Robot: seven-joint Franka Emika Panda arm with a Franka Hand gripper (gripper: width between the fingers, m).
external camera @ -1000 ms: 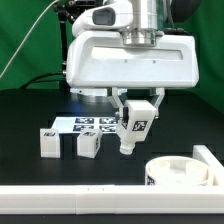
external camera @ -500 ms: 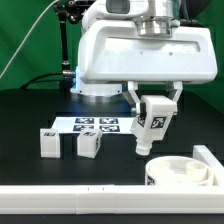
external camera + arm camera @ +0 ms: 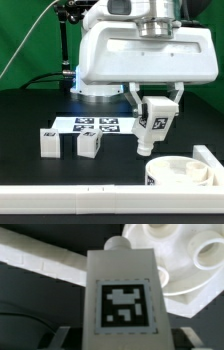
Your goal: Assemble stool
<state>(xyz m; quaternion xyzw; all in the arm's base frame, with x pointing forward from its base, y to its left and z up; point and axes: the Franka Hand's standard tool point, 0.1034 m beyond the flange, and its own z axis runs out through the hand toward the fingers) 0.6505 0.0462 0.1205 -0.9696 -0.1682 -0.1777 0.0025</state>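
Aloft, jaws grip a tilted leg [image 3: 153, 126] near seat [image 3: 185, 172].

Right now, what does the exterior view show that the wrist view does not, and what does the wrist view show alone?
Only the exterior view shows two loose legs and the marker board beyond them. Only the wrist view clearly shows the recesses in the upper face of the seat. Both show the gripper holding a tagged leg close to that seat.
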